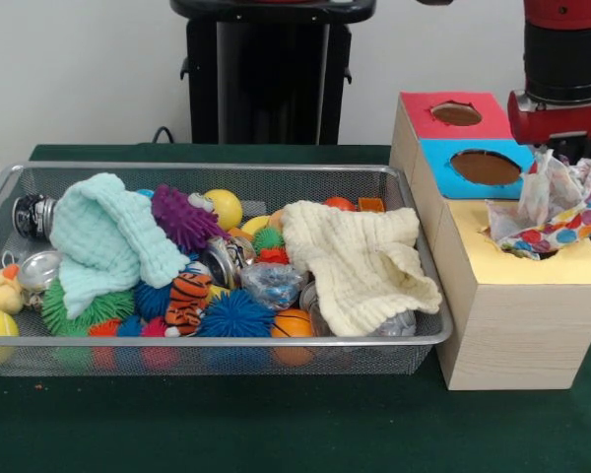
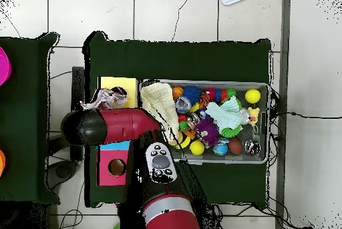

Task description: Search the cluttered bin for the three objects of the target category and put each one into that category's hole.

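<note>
One white fabric piece with coloured blotches point(image 1: 552, 207) stands bunched up over the yellow-faced hole on the pale wood box point(image 1: 532, 276), and it covers most of the hole. Its top reaches up to my gripper point(image 1: 569, 148), which hangs right above it at the end of the red and black arm. In the overhead view the fabric point(image 2: 107, 97) lies on the yellow box point(image 2: 120, 83) beside the arm's end point(image 2: 90, 109). The wire mesh bin point(image 1: 227, 168) sits left of the boxes. No other printed fabric piece shows in it.
The bin holds a mint-green waffle cloth point(image 1: 103, 241), a cream waffle cloth point(image 1: 360, 261), spiky balls, a tiger toy point(image 1: 187, 296), cans and small balls. The blue-faced hole point(image 1: 486, 168) and the red-faced hole point(image 1: 456, 113) lie behind the yellow one.
</note>
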You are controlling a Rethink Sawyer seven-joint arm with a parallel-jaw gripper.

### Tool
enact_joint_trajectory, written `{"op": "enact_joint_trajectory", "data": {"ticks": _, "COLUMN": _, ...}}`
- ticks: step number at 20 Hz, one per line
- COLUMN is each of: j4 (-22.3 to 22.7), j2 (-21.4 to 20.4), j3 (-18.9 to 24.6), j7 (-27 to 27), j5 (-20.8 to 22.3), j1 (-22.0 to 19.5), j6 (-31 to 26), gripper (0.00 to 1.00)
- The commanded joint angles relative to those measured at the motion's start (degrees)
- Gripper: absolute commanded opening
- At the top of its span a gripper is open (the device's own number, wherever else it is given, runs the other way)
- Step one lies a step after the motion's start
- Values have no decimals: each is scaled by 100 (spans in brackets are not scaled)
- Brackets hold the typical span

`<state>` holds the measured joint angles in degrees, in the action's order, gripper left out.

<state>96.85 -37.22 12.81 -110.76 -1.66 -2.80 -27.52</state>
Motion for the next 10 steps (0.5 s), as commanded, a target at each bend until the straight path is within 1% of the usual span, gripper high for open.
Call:
{"op": "enact_joint_trajectory", "data": {"ticks": 1, "j4": 263, "j2": 369, "j3": -401, "j7": -13, "j5": 760, "j1": -359, "j6": 106, "gripper": 0}}
{"op": "enact_joint_trajectory", "data": {"ticks": 2, "j4": 205, "j2": 372, "j3": -420, "j7": 4, "j5": 805, "j1": -354, "j6": 98, "gripper": 0}}
{"op": "enact_joint_trajectory", "data": {"ticks": 10, "j4": 209, "j2": 242, "j3": -344, "j7": 139, "j5": 975, "j1": -563, "j6": -20, "gripper": 0}}
